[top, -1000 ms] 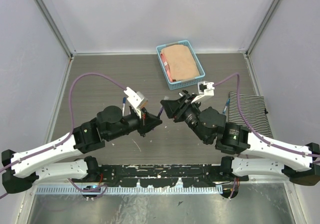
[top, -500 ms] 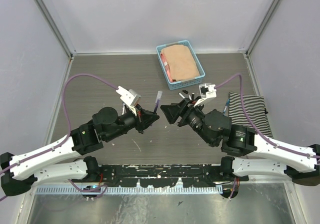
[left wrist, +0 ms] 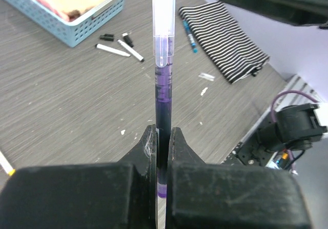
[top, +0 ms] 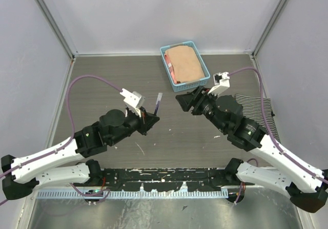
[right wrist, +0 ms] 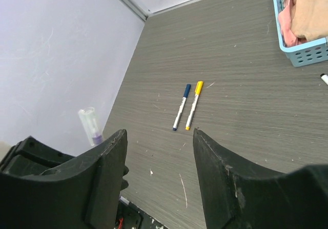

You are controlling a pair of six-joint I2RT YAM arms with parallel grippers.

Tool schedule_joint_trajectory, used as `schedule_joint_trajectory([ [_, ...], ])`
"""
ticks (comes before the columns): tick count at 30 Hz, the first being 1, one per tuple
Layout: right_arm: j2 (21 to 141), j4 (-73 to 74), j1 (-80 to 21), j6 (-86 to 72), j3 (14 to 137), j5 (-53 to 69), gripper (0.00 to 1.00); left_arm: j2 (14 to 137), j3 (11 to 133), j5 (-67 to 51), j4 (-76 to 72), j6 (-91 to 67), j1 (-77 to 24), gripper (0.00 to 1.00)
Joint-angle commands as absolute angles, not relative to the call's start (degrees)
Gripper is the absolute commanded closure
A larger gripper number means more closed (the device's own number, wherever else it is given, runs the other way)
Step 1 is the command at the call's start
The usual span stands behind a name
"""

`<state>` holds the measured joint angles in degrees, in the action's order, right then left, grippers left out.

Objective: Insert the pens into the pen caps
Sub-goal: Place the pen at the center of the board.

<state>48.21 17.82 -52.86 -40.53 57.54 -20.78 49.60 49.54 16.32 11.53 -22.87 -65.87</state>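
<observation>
Upright, pen (left wrist: 163,93) clamped in left end effector (left wrist: 163,136)

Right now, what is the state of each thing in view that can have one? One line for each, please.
left pincer: shut on the purple pen.
purple pen: held upright, clear cap on its upper end.
right pincer: open, empty.
blue-capped pen: capped, lying flat.
yellow-capped pen: capped, lying flat beside it.
blue basket: upright, filled with a tan cloth.
striped cloth: lying flat.
</observation>
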Motion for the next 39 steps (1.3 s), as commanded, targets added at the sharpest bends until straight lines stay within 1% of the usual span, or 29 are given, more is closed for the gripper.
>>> schedule_joint_trajectory([
  [1, 45.4, 15.7, -45.3, -42.6, 55.5, -7.3, 0.40, 51.9, 51.9, 22.4, 16.3, -24.2, -64.9, 1.00],
  [5, 42.7, 9.7, -34.9, -47.1, 47.9, 6.4, 0.38, 54.4, 52.2, 21.2, 18.5, -26.2, -61.8, 0.99],
  [7, 41.8, 7.9, -31.0, -49.1, 44.8, 10.6, 0.38, 55.6, 52.0, 17.9, 18.9, -27.4, -58.8, 0.99],
  [9, 41.3, 7.4, -28.6, -50.1, 42.9, 12.2, 0.37, 56.7, 51.4, 15.7, 19.2, -29.1, -56.2, 1.00],
  [12, 40.8, 8.2, -27.9, -50.4, 41.6, 11.9, 0.37, 59.0, 51.0, 13.8, 20.4, -30.5, -53.4, 1.00],
  [17, 40.4, 14.7, -27.9, -49.1, 42.1, 7.8, 0.37, 65.1, 51.3, 12.6, 23.7, -33.0, -49.2, 1.00],
  [20, 39.6, 17.3, -27.9, -48.2, 42.1, 6.8, 0.37, 68.4, 50.9, 11.0, 23.1, -33.0, -47.4, 1.00],
  [25, 38.4, 20.6, -27.9, -47.1, 42.2, 5.6, 0.37, 73.3, 51.2, 13.3, 22.9, -32.7, -44.9, 1.00],
  [29, 38.7, 21.8, -27.9, -46.8, 42.3, 5.1, 0.37, 78.8, 51.7, 9.5, 21.4, -33.7, -40.0, 1.00],
  [33, 39.3, 22.4, -27.9, -46.7, 42.5, 5.4, 0.37, 84.5, 54.5, 9.0, 21.3, -33.1, -36.8, 1.00],
  [39, 39.6, 23.2, -27.9, -46.2, 42.7, 5.6, 0.37, 93.0, 58.7, 11.2, 22.1, -32.3, -35.7, 1.00],
])
